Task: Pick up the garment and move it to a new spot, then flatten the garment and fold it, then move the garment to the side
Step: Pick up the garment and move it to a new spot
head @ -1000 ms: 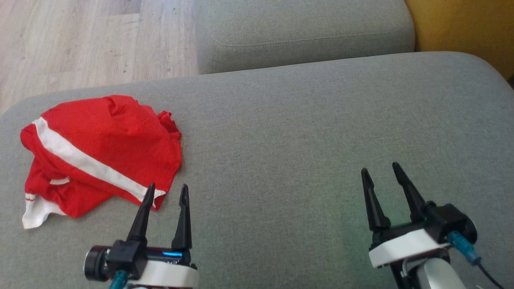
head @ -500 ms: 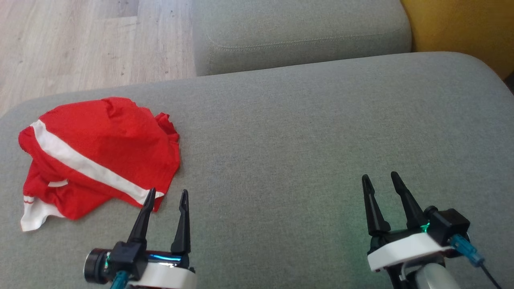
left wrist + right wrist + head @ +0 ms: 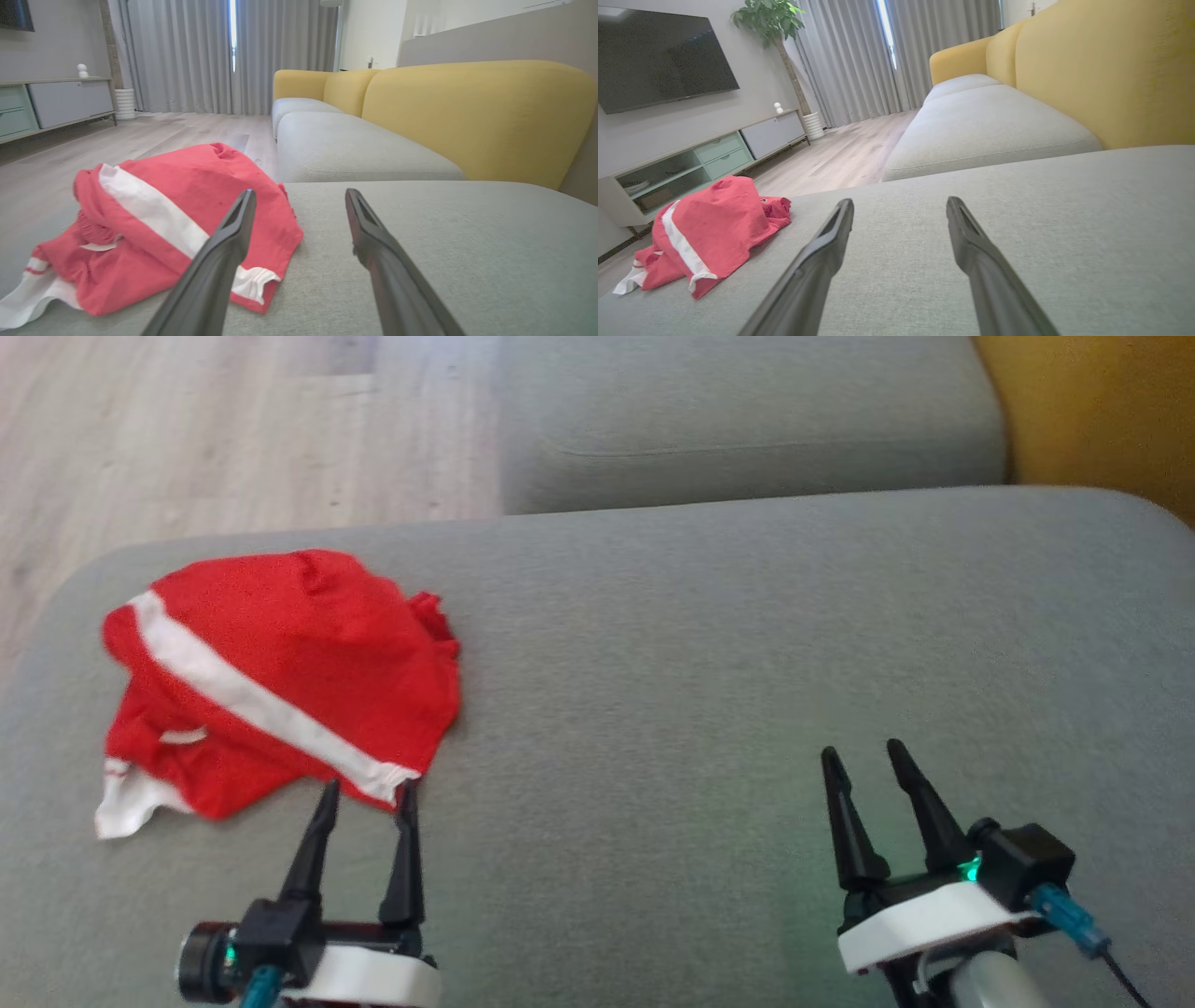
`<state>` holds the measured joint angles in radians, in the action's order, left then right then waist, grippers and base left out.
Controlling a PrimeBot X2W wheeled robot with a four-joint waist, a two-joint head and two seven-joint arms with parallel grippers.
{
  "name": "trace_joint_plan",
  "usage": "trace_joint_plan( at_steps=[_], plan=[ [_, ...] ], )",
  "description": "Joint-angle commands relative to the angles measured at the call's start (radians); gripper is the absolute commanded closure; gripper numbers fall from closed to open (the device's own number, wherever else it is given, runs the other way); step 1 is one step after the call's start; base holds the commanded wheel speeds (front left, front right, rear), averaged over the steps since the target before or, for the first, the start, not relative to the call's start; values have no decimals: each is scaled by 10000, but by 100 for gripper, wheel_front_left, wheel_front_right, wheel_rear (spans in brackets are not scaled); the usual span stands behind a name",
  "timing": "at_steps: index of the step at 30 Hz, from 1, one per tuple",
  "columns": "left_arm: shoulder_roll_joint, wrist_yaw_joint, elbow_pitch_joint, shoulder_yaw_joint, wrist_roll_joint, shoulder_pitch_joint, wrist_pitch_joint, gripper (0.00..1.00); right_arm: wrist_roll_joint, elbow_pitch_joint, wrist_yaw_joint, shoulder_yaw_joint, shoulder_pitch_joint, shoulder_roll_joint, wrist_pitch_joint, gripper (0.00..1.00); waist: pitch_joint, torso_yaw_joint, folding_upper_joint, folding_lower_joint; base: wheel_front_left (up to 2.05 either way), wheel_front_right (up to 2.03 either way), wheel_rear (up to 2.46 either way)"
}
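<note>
A red garment [image 3: 280,672] with a white stripe lies crumpled on the left part of the grey sofa cushion [image 3: 709,653]. It also shows as a heap in the left wrist view [image 3: 187,205] and far left in the right wrist view [image 3: 710,228]. My left gripper [image 3: 367,791] stands open just short of the garment's near edge, with nothing between its fingers. Well to the right, my right gripper [image 3: 861,752] is open over bare cushion. Both grippers show spread fingers in their own views, left [image 3: 299,193] and right [image 3: 900,201].
A second grey seat cushion [image 3: 747,420] lies beyond the first, with a yellow backrest [image 3: 1102,411] to the right. Wooden floor [image 3: 187,429] lies past the cushion's left and far edges. A TV cabinet [image 3: 710,154] stands across the room.
The head camera has shifted, so the whole scene sits further right in the picture. The left gripper's tips now stand closer to the garment's near edge. Both grippers stay open.
</note>
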<state>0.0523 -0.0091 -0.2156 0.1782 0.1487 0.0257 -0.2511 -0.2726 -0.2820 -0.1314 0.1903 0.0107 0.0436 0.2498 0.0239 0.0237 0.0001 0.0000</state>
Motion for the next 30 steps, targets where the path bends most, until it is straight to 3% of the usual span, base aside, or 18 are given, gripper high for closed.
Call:
trace_joint_plan(
  at_steps=[1,18,30],
  plan=[
    [-18,29,281,-481,-106,-243,-107,0,-61,364,7,335,258,66,120,0,73,340,-1,0,0,0,0],
    [-19,-157,437,-1351,-400,260,-107,0,-592,296,7,1784,50,66,120,0,621,2562,-1,0,0,0,0],
    [-20,-316,474,-1528,-491,497,-107,0,-849,255,7,2095,-56,66,120,0,796,3312,-1,0,0,0,0]
  ],
)
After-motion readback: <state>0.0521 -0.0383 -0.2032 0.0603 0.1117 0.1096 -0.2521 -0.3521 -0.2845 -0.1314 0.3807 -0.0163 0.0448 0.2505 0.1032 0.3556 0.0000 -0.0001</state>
